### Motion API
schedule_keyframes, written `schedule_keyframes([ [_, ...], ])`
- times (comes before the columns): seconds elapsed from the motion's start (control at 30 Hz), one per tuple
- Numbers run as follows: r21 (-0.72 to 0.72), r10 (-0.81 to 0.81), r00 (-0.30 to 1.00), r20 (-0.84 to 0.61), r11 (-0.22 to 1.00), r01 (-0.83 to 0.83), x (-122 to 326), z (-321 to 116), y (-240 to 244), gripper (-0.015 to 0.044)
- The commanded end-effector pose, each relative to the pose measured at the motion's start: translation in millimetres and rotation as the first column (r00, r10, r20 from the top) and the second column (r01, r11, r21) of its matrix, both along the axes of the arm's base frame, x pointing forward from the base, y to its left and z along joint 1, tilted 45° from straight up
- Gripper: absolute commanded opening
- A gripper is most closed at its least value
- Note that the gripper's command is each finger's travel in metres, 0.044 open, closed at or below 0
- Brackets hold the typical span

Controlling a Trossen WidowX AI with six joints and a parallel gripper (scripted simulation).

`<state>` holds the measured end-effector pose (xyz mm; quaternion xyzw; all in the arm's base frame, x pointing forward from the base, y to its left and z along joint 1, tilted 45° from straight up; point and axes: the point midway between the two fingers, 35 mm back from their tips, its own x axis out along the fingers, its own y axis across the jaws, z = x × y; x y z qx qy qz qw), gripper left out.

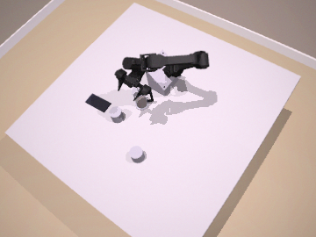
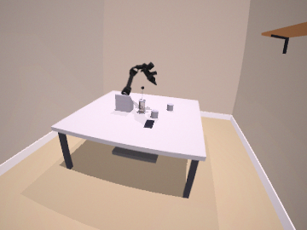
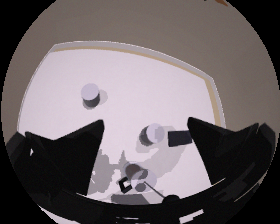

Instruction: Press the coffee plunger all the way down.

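White counter stands in a beige-walled room, carrying the press beside a grey box, with two cups and a dark slab nearby. Plunger knob stands raised on its rod, so pressing is judged not yet begun. Tool hangs above and slightly to one side of the knob, apart from it, jaws spread wide and holding nothing. Wrist view looks down on the press between the fingers, suggesting alignment for a vertical push that would avoid tipping.
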<state>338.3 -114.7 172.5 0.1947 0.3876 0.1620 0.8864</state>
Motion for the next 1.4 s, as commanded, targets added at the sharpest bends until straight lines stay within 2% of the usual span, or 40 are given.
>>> schedule_keyframes([
  [0.0,0.055,-0.069,0.998,-0.010,0.996,0.069,-39.0,-4.4,-28.5,0.0440],
  [0.37,0.265,-0.364,0.931,0.019,0.900,0.346,-148.6,-6.7,-79.5,0.0440],
  [0.5,0.267,-0.373,0.928,0.018,0.896,0.355,-150.2,-12.8,-74.3,0.0440],
  [0.73,0.267,-0.373,0.927,0.018,0.896,0.355,-153.3,-49.0,-39.1,0.0440],
  [1.37,0.262,-0.374,0.927,0.013,0.896,0.358,-135.2,-62.1,-32.7,0.0440],
])
